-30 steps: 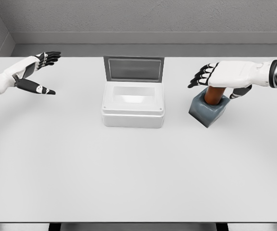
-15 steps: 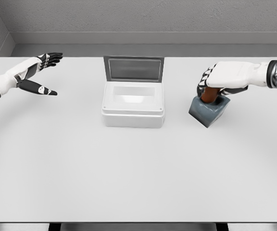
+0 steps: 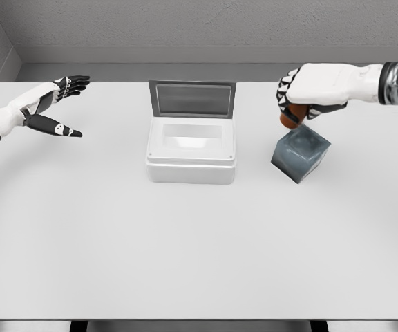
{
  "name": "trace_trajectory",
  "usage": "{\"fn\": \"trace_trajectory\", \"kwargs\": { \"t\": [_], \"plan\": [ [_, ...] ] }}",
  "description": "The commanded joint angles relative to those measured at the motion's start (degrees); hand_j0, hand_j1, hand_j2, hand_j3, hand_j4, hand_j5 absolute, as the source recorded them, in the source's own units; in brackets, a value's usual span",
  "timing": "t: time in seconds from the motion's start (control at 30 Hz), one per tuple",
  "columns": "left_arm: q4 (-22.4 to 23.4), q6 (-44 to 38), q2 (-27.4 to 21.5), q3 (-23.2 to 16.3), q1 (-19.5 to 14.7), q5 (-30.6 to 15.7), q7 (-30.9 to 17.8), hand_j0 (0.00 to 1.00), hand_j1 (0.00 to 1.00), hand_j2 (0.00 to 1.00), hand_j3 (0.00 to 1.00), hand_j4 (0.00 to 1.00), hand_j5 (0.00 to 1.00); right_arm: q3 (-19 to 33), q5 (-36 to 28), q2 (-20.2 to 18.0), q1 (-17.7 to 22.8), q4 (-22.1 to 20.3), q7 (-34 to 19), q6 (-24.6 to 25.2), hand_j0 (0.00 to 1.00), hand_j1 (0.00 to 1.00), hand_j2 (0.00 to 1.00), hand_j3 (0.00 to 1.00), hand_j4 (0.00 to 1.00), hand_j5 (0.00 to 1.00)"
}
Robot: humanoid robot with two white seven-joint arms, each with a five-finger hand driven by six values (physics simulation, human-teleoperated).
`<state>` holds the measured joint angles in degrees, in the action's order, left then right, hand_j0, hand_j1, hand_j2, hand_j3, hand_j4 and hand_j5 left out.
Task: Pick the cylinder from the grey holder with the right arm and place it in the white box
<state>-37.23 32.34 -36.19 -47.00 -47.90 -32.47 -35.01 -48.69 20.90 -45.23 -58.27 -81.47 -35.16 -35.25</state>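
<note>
My right hand point(image 3: 302, 97) sits in the upper right of the frame, its arm reaching in from the right edge, and my fingers point(image 3: 284, 97) are curled tight around the cylinder point(image 3: 289, 119). Only a small reddish-brown end of the cylinder shows below my palm, at the hand's lower left. It hangs just above the holder point(image 3: 300, 156), apart from it, over the holder's upper left corner. The holder is a grey block standing tilted on the table point(image 3: 199, 242), right of centre. To its left, at upper centre, is the box point(image 3: 191, 153), white, with its lid point(image 3: 192, 99) raised upright at the back and its hollow open to view. My left hand point(image 3: 61, 104) is at the far upper left of the frame, well apart from all this, its fingers spread and holding nothing.
</note>
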Motion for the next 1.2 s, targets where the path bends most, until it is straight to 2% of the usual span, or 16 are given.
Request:
{"fn": "trace_trajectory", "kwargs": {
  "t": [0.0, 0.03, 0.1, 0.2, 0.47, 0.73, 1.17],
  "plan": [
    [0.0, -0.1, 0.0, 0.2, 0.0, -0.4, 0.0, 1.00, 1.00, 1.00, 1.00, 1.00, 1.00, -0.1, -0.9, 4.9, -0.1, -0.1, 0.2, 0.2, 0.14, 0.14, 0.14, 0.14, 0.14, 0.14],
    [0.0, -0.1, 0.0, 0.2, 0.0, -0.4, 0.0, 1.00, 1.00, 1.00, 1.00, 1.00, 1.00, -0.2, -0.9, 6.3, -0.4, -0.1, 0.2, 0.2, 0.14, 0.14, 0.14, 0.14, 0.14, 0.14],
    [0.0, -0.1, 0.0, 0.2, 0.0, -0.4, 0.0, 1.00, 1.00, 1.00, 1.00, 1.00, 1.00, -3.7, -0.9, 8.7, -1.8, -0.1, 0.2, 0.2, 0.14, 0.14, 0.14, 0.14, 0.14, 0.14],
    [-0.1, -0.1, 0.1, 0.2, 0.2, -0.2, 0.0, 1.00, 1.00, 1.00, 1.00, 1.00, 1.00, -4.6, -0.9, 11.0, -2.4, 0.1, 0.2, 0.2, 0.15, 0.15, 0.15, 0.15, 0.15, 0.15],
    [-0.1, -0.1, 0.1, 0.1, 0.3, -0.2, 0.0, 1.00, 1.00, 1.00, 1.00, 1.00, 1.00, -4.9, -0.9, 12.5, -3.0, 0.4, 0.2, 0.2, 0.18, 0.18, 0.18, 0.18, 0.18, 0.18],
    [-0.4, 0.1, 0.1, 0.1, 0.5, -0.1, 0.0, 1.00, 1.00, 1.00, 1.00, 1.00, 1.00, -5.0, -0.8, 15.1, -3.3, 4.5, 0.2, 0.2, 0.17, 0.17, 0.17, 0.17, 0.17, 0.17],
    [-0.7, 0.5, 0.3, 0.2, 1.0, -0.1, 0.0, 1.00, 1.00, 1.00, 1.00, 1.00, 1.00, -6.5, -0.7, 16.3, -3.5, 8.4, 0.2, 0.2, 0.18, 0.18, 0.18, 0.18, 0.18, 0.18]
  ]
}}
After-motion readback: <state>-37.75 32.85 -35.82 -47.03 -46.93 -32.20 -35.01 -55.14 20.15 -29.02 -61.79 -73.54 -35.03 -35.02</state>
